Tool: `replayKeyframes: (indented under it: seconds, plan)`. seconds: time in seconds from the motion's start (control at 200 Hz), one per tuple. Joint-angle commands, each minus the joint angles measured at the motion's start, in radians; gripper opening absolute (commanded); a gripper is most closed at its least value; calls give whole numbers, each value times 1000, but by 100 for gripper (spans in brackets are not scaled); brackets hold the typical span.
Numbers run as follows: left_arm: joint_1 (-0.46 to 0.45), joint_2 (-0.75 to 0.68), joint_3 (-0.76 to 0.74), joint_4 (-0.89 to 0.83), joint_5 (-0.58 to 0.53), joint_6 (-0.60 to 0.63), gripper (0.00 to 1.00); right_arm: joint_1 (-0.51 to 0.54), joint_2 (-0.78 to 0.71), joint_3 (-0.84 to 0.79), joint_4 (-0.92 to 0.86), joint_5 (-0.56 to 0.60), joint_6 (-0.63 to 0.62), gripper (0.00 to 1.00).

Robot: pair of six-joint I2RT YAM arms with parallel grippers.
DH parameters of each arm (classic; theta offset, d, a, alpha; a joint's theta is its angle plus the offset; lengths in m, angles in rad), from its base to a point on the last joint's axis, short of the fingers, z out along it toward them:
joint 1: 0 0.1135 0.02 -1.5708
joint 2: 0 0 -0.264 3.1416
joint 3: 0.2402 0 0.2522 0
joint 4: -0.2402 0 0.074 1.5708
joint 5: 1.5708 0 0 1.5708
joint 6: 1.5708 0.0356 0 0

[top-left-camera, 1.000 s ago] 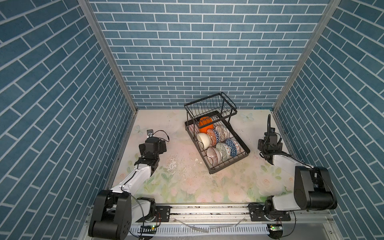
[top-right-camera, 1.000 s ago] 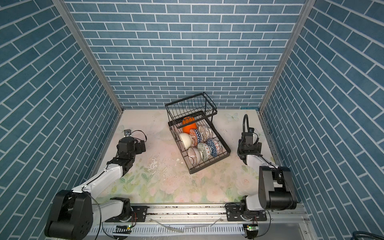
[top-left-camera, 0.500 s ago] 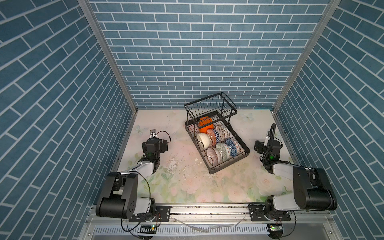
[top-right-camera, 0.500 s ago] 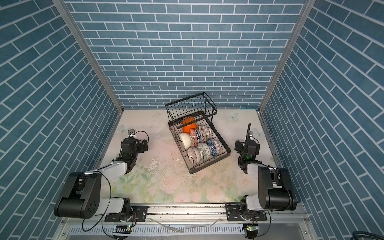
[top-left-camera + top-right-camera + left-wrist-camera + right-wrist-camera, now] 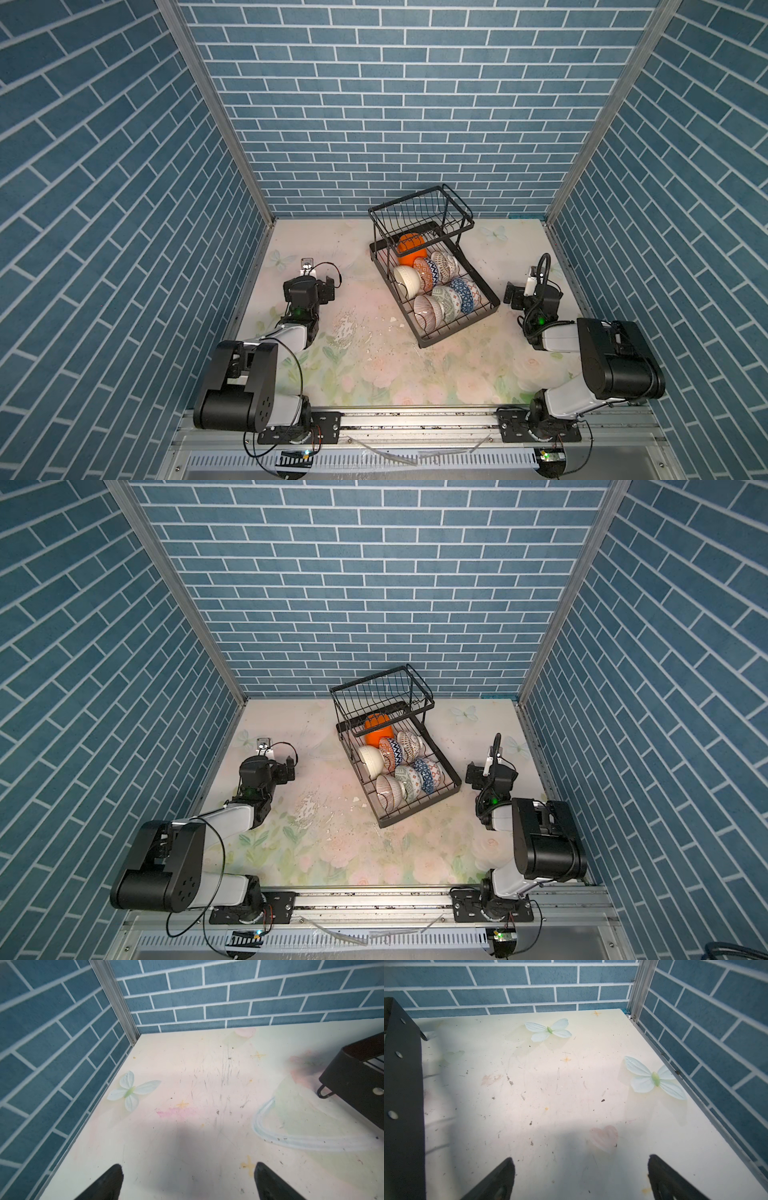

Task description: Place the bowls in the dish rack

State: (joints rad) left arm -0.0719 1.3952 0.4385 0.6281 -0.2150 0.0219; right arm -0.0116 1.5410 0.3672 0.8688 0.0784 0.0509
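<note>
We are finding the left gripper (image 5: pixel 188 1165) and the right gripper (image 5: pixel 581 1158) both spread wide and carrying nothing, each over bare table (image 5: pixel 374 374) beside the dish rack (image 5: pixel 459 325). The bowls (image 5: pixel 436 286) are leaning on edge in two rows in the lower tray, touching one another, the orange one sitting farthest, under the raised basket. We are judging that an arm sweep grazing the rack could be jolting it and toppling the rows. We are reading no brand, label or writing anywhere.

Blue brick walls (image 5: pixel 395 104) — floral tbl (image 5: pixel 374 374)
</note>
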Motion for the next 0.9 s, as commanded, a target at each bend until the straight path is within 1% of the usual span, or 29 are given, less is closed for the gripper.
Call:
replayKeyframes:
  seconds: [0.0, 0.065, 0.09, 0.12, 0.21, 0.255, 0.305, 0.35, 0.395, 0.44, 0.765, 0.895]
  plan:
    - [34, 48, -17, 107, 29, 9, 100, -4, 0, 11, 26, 5, -17, 99]
    - [47, 102, -24, 170, 42, 5, 100, -4, 0, 12, 23, 11, -13, 99]
    - [48, 96, -30, 164, 66, 5, 100, -3, 0, 12, 21, 12, -12, 99]
    - [49, 96, -41, 179, 56, 0, 100, -4, 1, 12, 21, 11, -11, 99]
    - [49, 144, -111, 370, 47, 7, 100, -3, 1, 11, 26, 16, -13, 99]
    - [49, 122, -117, 339, 37, -5, 99, -3, 2, 13, 24, 18, -13, 99]
    - [47, 141, -123, 387, 37, 5, 100, -4, 1, 15, 20, 16, -11, 99]
    - [47, 127, -114, 343, 40, -5, 100, -3, 0, 13, 21, 16, -11, 99]
    - [47, 138, -107, 352, 39, 4, 100, -4, 0, 13, 23, 15, -11, 99]
    - [47, 129, -101, 322, 39, -3, 100, -4, 0, 12, 23, 18, -11, 99]
    - [47, 134, -101, 331, 33, 0, 100, -2, 0, 10, 28, 25, -11, 99]
    - [47, 134, -101, 330, 34, 0, 100, -7, 3, 22, 6, 6, -8, 99]
